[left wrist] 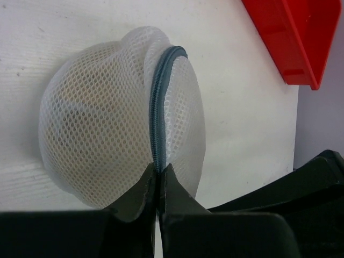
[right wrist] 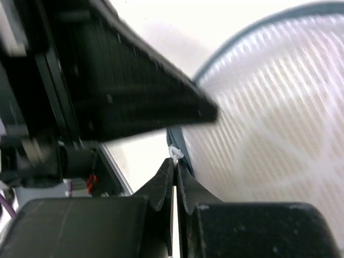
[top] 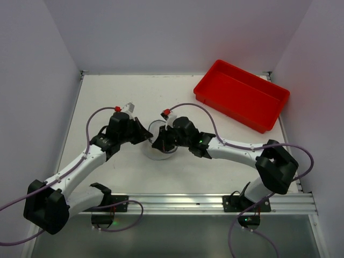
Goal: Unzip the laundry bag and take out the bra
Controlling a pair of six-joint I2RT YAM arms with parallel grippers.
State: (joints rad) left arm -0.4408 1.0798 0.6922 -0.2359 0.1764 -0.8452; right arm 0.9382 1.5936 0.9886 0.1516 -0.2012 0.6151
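The laundry bag (top: 157, 141) is a round white mesh case on the table's middle, between both grippers. In the left wrist view the laundry bag (left wrist: 102, 140) stands on edge with its grey rim zipper (left wrist: 157, 107) facing me; something beige shows dimly through the mesh. My left gripper (left wrist: 158, 171) is shut on the zipper rim at the bag's near edge. My right gripper (right wrist: 174, 161) is shut on the small white zipper pull (right wrist: 174, 152) at the bag's (right wrist: 269, 118) rim. The left arm's black body (right wrist: 129, 80) fills the right wrist view's upper left. The bra itself is not clearly seen.
A red rectangular plastic tray (top: 242, 94) sits at the back right of the table, and its corner shows in the left wrist view (left wrist: 290, 37). White walls enclose the table on three sides. A metal rail (top: 204, 203) runs along the near edge.
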